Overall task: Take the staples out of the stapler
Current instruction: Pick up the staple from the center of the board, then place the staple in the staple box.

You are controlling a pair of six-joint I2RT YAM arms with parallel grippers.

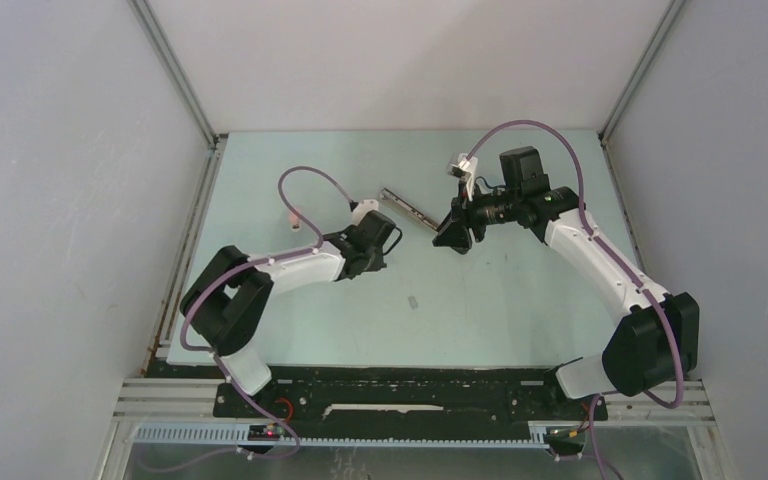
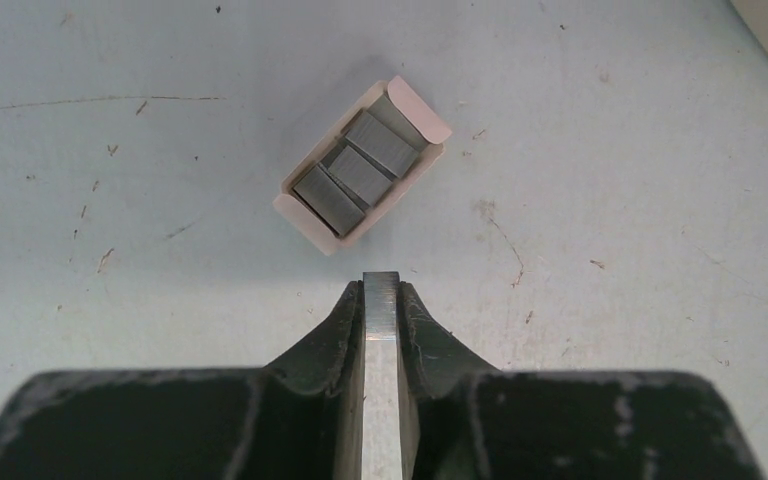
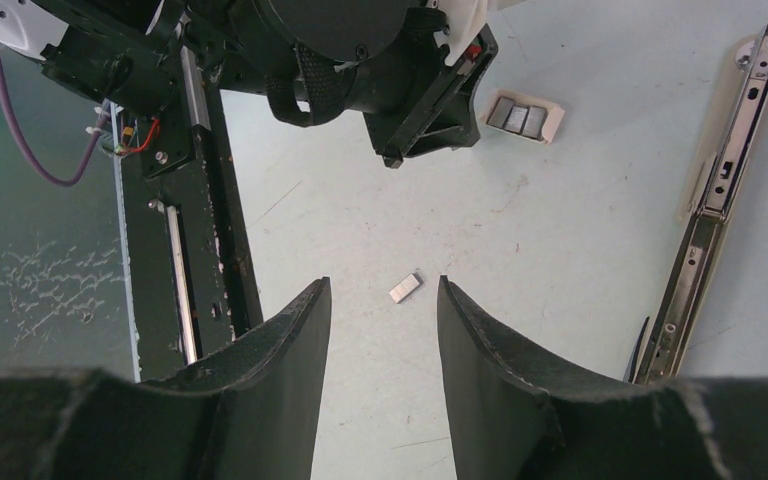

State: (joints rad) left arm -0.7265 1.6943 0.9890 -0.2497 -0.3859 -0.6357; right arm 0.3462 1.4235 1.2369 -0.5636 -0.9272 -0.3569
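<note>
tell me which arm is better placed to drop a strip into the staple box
Left. The left fingers are shut on a staple strip, and the open staple box lies just ahead of their tips. The right fingers stand open and empty.

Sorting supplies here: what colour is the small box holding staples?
Pale pink box, clearest in the left wrist view.

No writing, label, brand, number or sign could be read anywhere. The small cardboard box (image 2: 305,215), the staples (image 2: 360,172) inside it and the opened stapler (image 3: 722,180) showed only plain, unmarked surfaces.
</note>
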